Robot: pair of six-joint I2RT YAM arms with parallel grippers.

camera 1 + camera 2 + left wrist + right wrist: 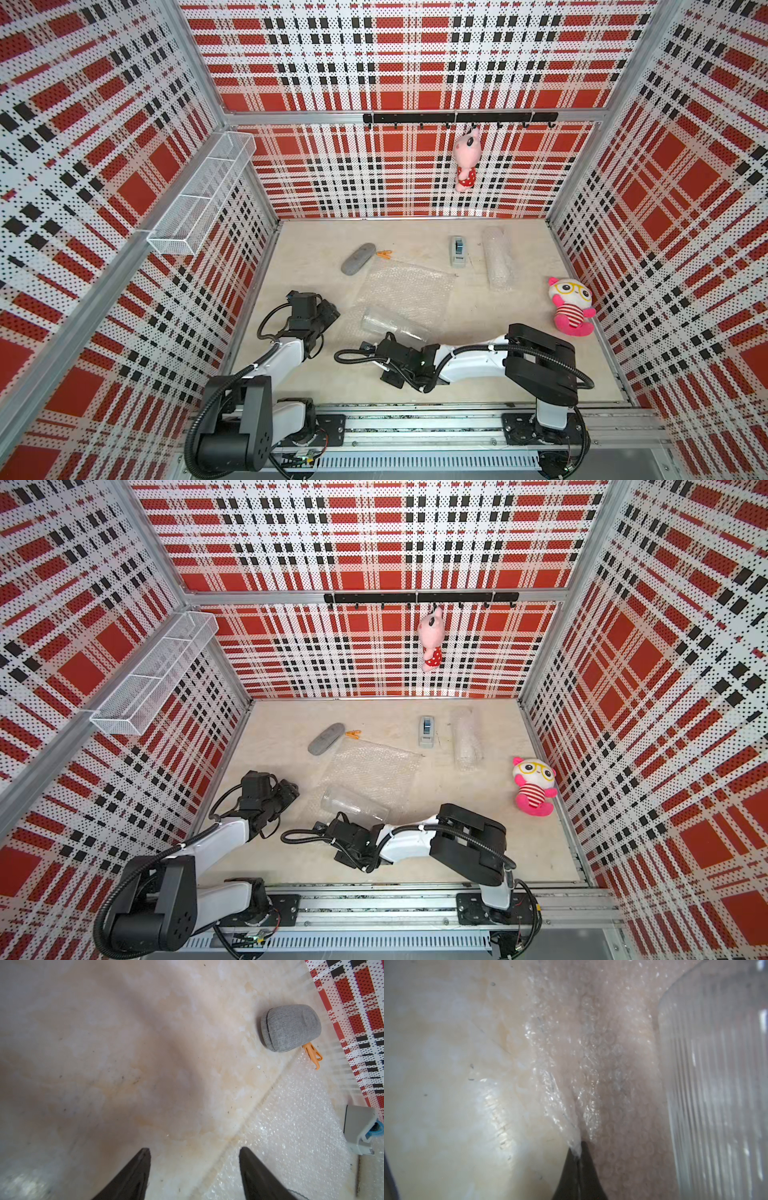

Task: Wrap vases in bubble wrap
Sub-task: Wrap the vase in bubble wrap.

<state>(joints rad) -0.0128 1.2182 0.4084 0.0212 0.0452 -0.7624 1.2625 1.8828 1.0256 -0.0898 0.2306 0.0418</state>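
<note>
- clearly, the right gripper (578,1152) is closed tight on the near edge of the bubble wrap (409,289).
- the clear glass vase (384,324) lies on its side on that sheet's near end.
- the left gripper (194,1150) hovers left of it, jaws well apart, holding nothing.

No readable writing in the plaid-walled work cell

No word, brand, number or sign is legible in any view: the grey tape dispenser (458,250) and grey oval case (358,258) show plain surfaces, and the plaid walls (415,62) carry pattern only.
</note>
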